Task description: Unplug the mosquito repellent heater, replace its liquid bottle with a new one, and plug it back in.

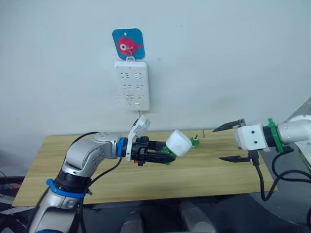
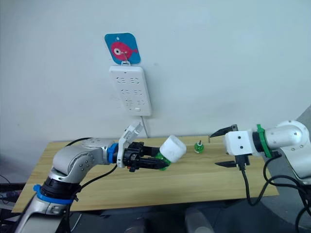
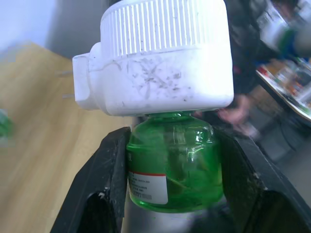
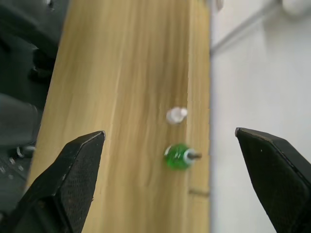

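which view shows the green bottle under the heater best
The left wrist view: the green bottle sits close up between the left gripper's fingers, under the white heater. In the eye views it is a green sliver behind the heater.

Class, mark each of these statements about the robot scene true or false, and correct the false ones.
1. The heater is plugged into the power strip. False: it is held over the table, unplugged.
2. The left claw grips the green bottle under the heater. True.
3. The right claw holds a bottle. False: it is open and empty.
4. A second green bottle stands on the table. True.
5. A fish picture hangs above the strip. True.
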{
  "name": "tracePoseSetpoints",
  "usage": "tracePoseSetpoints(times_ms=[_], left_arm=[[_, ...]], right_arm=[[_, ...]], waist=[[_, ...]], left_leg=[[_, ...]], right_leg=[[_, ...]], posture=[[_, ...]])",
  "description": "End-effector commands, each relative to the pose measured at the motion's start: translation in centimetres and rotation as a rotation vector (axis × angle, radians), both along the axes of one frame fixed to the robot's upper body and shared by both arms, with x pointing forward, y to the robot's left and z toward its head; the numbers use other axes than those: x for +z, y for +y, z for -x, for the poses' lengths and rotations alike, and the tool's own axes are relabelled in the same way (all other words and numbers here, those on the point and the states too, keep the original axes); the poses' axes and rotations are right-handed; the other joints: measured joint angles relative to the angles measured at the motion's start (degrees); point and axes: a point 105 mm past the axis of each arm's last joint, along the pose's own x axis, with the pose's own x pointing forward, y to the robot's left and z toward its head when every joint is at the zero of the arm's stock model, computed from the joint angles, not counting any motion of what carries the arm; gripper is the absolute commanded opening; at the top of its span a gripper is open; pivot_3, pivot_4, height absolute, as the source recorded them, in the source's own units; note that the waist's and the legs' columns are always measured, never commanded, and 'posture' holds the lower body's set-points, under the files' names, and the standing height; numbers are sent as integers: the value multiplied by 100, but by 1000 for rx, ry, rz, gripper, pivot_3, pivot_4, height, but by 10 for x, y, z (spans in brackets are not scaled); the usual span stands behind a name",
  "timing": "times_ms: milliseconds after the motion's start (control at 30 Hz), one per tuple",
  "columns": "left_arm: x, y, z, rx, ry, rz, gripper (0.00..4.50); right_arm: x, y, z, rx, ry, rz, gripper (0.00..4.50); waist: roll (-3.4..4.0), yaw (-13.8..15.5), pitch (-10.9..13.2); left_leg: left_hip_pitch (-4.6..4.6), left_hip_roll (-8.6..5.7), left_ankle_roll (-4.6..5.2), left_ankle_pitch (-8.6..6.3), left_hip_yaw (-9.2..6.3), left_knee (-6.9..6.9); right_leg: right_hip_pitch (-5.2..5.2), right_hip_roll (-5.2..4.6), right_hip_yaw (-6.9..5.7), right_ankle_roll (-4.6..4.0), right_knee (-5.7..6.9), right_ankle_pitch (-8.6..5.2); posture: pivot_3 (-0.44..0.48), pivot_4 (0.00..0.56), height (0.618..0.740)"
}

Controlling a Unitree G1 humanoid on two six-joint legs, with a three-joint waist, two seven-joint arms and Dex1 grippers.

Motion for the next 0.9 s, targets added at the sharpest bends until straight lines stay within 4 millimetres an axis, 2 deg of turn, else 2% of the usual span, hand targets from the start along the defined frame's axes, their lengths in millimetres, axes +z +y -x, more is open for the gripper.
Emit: tracePoseSetpoints(times_ms=[33, 100, 200, 267, 500, 900], left_arm=[[7, -3, -17, 196, -254, 17, 2242], [6, -6, -22, 277, -327, 38, 2242], [4, -13, -22, 334, -472, 54, 2242], [4, -15, -22, 367, -545, 70, 2242], [2, -13, -28, 507, -671, 91, 2242], [1, -12, -33, 551, -745, 84, 2242]], right_arm=[[6, 9, 7, -196, 68, -275, 4500], [1, 16, 14, -276, 127, -391, 4500], [12, 38, 8, -434, 142, -644, 4500], [16, 51, 9, -506, 169, -754, 4500], [31, 81, 4, -606, 226, -934, 4500], [40, 108, -4, -605, 310, -1021, 4500]], waist=[[-1, -14, -13], [10, -25, -23], [13, -57, -29], [24, -50, -38], [35, -51, -63], [46, -105, -79]], left_leg=[[2, 0, 0, 0, 2, 0], [11, 0, 0, 0, 11, 1], [21, 2, 0, 0, 25, -2], [28, 7, 0, 0, 27, -4], [26, 2, 1, -1, 48, -16], [19, 4, 2, -1, 51, -21]], right_leg=[[1, 0, 3, 0, 0, 0], [9, 3, 12, 0, 0, 0], [11, 9, 27, 5, 0, -3], [14, 15, 32, 23, 2, -13], [3, 15, 59, 27, -7, -15], [-8, 20, 62, 29, -8, -16]], posture=[[-232, 90, 711], [-236, 92, 711], [-238, 93, 711], [-241, 92, 711], [-248, 93, 711], [-248, 93, 711]])
